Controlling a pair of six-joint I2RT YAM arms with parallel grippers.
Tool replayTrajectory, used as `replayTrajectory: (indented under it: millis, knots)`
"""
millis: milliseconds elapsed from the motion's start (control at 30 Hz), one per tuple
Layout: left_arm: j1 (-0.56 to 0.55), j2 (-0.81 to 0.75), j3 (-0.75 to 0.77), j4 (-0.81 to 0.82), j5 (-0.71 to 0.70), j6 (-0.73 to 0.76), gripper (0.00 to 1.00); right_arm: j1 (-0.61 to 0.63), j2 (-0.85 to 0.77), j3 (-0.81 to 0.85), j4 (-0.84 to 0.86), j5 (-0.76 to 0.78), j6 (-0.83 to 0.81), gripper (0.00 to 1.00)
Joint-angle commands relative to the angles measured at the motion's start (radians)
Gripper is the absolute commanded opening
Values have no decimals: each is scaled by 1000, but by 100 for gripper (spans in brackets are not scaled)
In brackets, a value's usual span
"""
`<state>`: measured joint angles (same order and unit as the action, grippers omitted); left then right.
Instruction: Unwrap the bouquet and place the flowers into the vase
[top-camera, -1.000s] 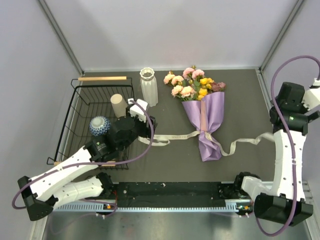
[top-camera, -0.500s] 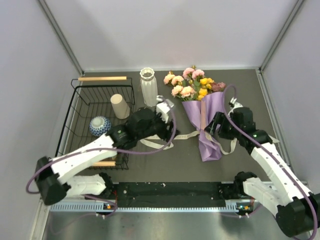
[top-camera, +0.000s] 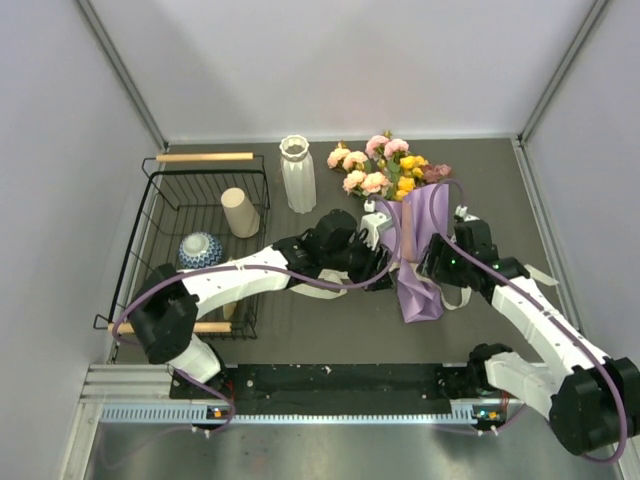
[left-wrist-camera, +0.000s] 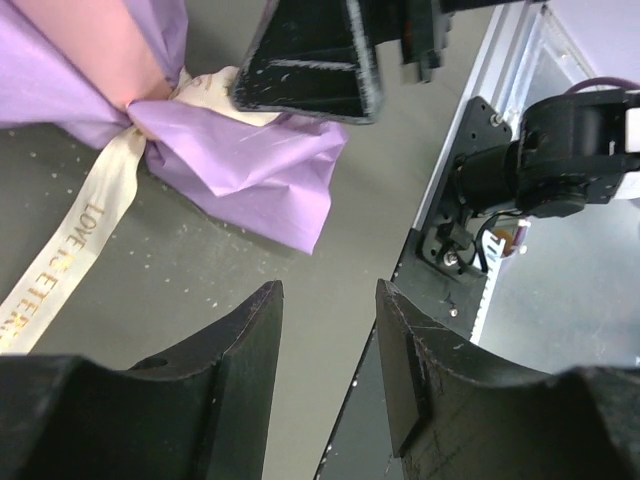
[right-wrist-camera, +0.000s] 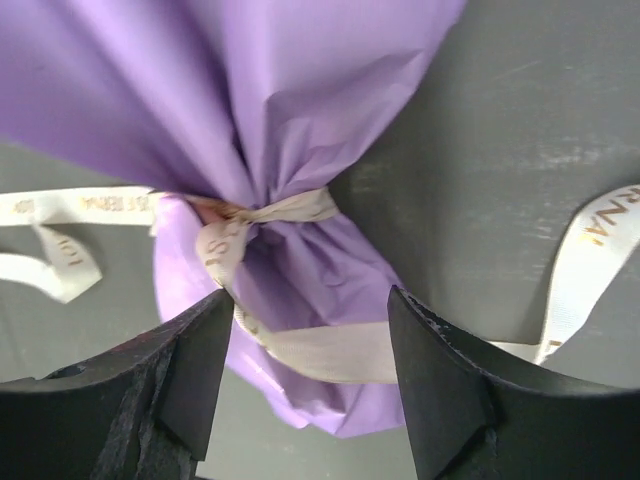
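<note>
Your bouquet (top-camera: 421, 232) lay on the table (top-camera: 500, 180), well right of the vase (top-camera: 297, 175), with its blooms toward the far wall. Your left gripper (left-wrist-camera: 330, 300) stood partly open and empty just beside the wrap's crumpled tail. Your right gripper (right-wrist-camera: 305, 312) gaped wider just right of the ribbon (right-wrist-camera: 265, 213) tie, its jaws above the wrap, clamping nothing.

From where I stand: one bouquet (top-camera: 418, 235), tied with one ribbon (right-wrist-camera: 268, 214). Its roses are hard to count from here, perhaps six pink, two or three yellow and one mauve. One vase (top-camera: 297, 173). One wire basket (top-camera: 160, 214) with two wooden handles, holding one cup (top-camera: 239, 212), one bowl and one partly hidden beige thing. Two arms on the surface (top-camera: 330, 325), one claw each: left claw (left-wrist-camera: 330, 300), right claw (right-wrist-camera: 310, 312).
</note>
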<state>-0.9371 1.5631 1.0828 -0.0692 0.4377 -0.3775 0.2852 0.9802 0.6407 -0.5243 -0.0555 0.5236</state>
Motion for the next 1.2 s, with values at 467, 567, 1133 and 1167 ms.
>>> replayTrajectory:
  millis: [467, 567, 1133, 1167]
  knots:
    - [-9, 21, 104, 48, 35, -28, 40, 14, 184, 169, -40, 559, 72, 54]
    - [-8, 3, 80, 60, -13, -17, 39, 64, 77, 168, -36, 481, 4, 61]
    - [9, 58, 74, 158, -5, -106, 29, 109, 81, -36, 201, -27, 62, 5]
    - [9, 81, 75, 184, 12, -121, 26, 111, 80, -50, 213, -33, 68, 5]
